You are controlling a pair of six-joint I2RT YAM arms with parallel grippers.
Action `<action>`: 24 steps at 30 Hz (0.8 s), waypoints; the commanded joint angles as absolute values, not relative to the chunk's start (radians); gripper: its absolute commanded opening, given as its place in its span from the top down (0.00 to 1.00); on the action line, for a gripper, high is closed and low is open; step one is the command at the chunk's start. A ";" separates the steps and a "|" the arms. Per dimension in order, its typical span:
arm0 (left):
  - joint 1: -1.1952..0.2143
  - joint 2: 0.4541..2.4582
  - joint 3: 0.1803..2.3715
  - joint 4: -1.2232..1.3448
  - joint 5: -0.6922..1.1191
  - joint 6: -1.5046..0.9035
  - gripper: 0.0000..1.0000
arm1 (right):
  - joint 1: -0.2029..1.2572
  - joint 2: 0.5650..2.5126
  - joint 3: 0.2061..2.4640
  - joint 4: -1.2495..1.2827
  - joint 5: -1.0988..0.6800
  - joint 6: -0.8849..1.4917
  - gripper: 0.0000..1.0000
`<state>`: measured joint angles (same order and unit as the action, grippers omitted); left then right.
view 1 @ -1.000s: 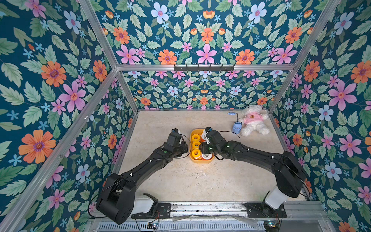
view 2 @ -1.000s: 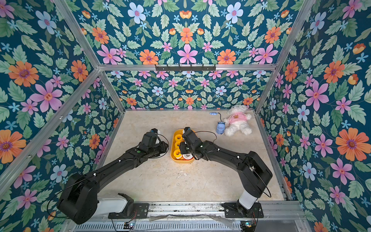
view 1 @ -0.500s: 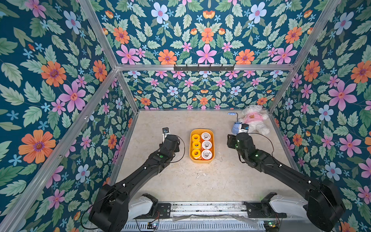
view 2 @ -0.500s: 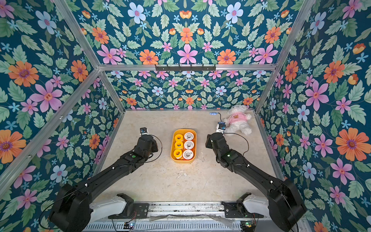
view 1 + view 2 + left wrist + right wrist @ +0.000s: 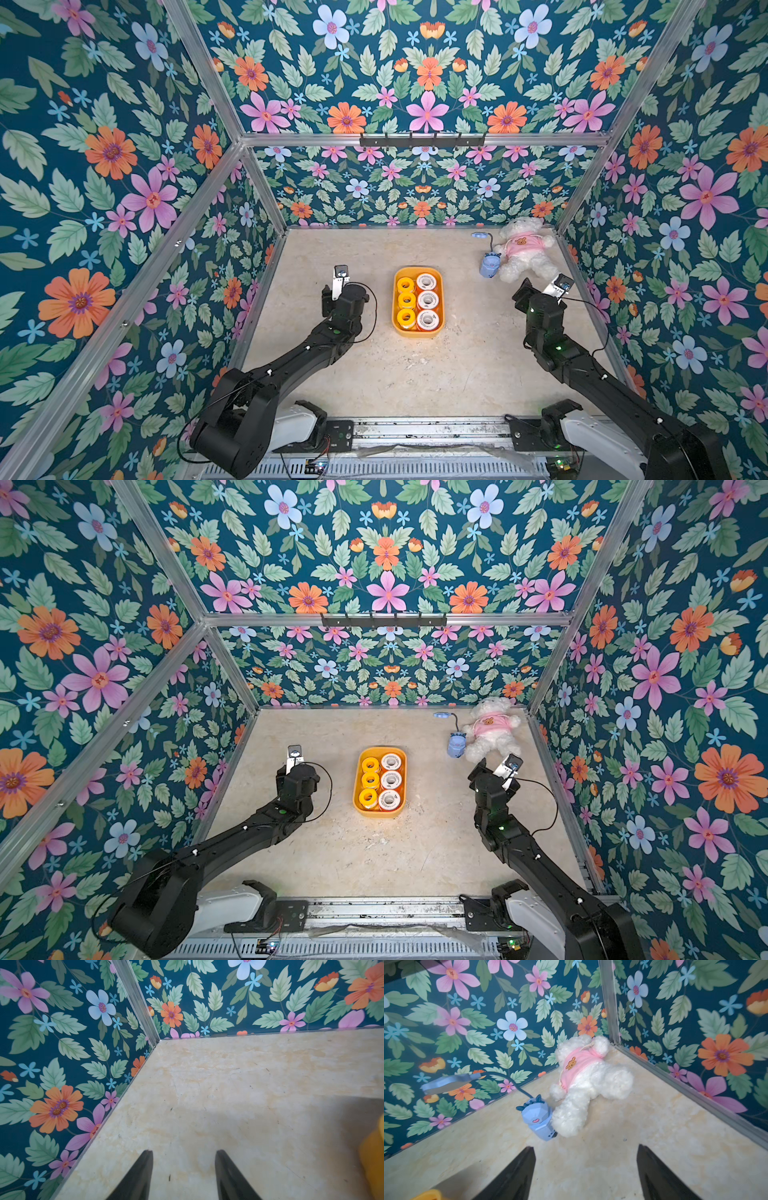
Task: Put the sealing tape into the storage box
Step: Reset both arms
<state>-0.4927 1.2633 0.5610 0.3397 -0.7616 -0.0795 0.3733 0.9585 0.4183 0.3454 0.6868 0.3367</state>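
The sealing tape (image 5: 428,300) lies in the storage box (image 5: 417,333) at the middle of the tabletop (image 5: 415,382). Yellow rolls sit beside white-faced ones, flat and tight, so the walls keep them in place. No roll shows outside, so I judge the task finished. The left gripper (image 5: 184,1152) is partly open, the right gripper (image 5: 585,1147) wide open. Both are empty and well apart from the box, probably to leave it undisturbed.

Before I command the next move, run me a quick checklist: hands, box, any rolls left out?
1. Left hand open and empty: ok.
2. Right hand open and empty: ok.
3. Both hands clear of the box: ok.
4. Six rolls lying flat in the box, two rows of three: ok.
5. No loose rolls seen on the table: ok.
6. More rolls under the top layer: cannot tell.
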 commanded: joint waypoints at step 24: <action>-0.129 1.470 0.399 0.847 -0.258 -0.031 0.01 | 0.210 1.234 0.210 1.015 0.669 0.055 0.01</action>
